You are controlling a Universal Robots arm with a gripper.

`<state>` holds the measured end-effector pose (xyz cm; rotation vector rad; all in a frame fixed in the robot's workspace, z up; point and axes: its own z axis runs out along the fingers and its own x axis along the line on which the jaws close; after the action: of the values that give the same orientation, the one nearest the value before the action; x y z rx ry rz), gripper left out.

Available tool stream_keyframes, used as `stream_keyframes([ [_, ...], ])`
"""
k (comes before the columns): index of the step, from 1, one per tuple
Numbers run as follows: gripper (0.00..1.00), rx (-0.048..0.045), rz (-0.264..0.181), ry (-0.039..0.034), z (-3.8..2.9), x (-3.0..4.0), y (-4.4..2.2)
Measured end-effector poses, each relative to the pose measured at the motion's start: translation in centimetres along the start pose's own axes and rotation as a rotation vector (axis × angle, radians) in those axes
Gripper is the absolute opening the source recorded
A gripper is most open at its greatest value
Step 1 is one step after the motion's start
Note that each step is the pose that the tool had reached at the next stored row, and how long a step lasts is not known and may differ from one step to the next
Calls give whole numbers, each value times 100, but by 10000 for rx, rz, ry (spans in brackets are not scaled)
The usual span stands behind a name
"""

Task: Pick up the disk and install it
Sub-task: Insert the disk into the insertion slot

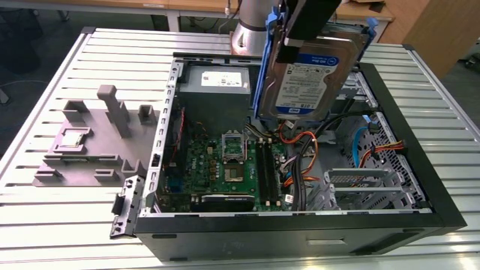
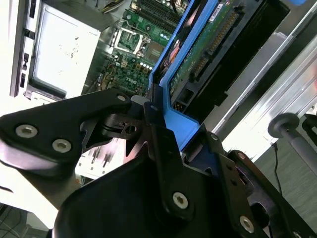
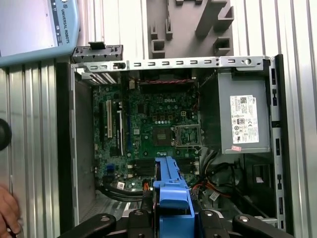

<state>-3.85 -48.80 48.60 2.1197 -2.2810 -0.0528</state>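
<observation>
The disk (image 1: 309,79), a silver hard drive with a white-and-blue label in a blue plastic carrier, hangs edge-down over the open computer case (image 1: 420,169), above the cables beside the motherboard. My gripper (image 1: 307,19) is shut on its upper end. In the second wrist view the black fingers (image 2: 148,119) clamp the blue carrier (image 2: 173,94), with the drive's circuit board facing the camera. In the first wrist view the carrier's blue edge (image 3: 171,191) sticks out between the gripper's arms, over the case's inside.
Inside the case lie the green motherboard (image 1: 225,169), a grey power supply with a white sticker (image 1: 217,84), orange and blue cables (image 1: 300,152) and a metal drive cage (image 1: 367,185). A grey fixture (image 1: 98,140) sits on the slatted table. A hand (image 3: 7,210) rests at the table edge.
</observation>
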Motion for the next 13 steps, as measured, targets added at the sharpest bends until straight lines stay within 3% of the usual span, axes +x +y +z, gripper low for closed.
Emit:
stream_keyframes([
  [5,37,24,-5,-5,11,48,-10],
  [13,37,61,-6,-1,40,256,-34],
])
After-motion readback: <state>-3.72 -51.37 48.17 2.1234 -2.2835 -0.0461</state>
